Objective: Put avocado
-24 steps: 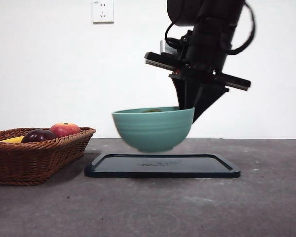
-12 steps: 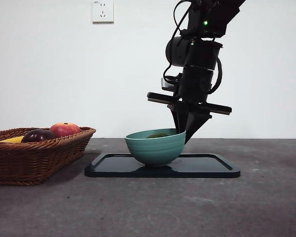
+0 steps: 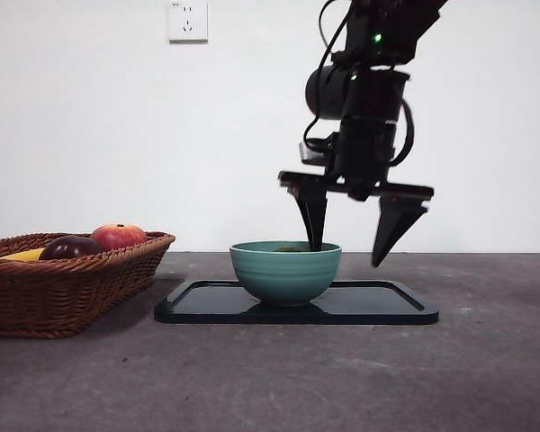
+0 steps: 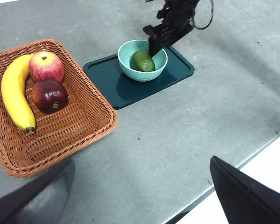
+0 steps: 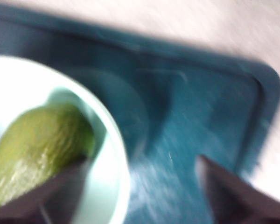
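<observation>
Release is finishing: we are holding the right gripper (image 3: 349, 245) with jaws spread astride the bowl (image 3: 285, 270) rim, avocado (image 4: 143, 61) lying inside, bowl on tray (image 3: 378, 301). Next we judge a straight lift clear. Left jaws are waiting open.

The avocado (image 4: 143, 61) is olive green in a pale teal bowl (image 4: 130, 48) on a dark teal tray (image 4: 177, 74). The woven brown basket (image 4: 84, 121) holds a yellow banana (image 4: 14, 93), a red apple (image 4: 46, 66) and a dark red apple (image 4: 49, 96)

Teal bowl (image 3: 285, 271) is set on dark tray (image 3: 297, 302). Right gripper (image 3: 353, 245) is held open over the bowl's right rim, one jaw inside, one outside. Wicker basket (image 3: 65, 283) with two apples (image 3: 69, 247) is seen left.
</observation>
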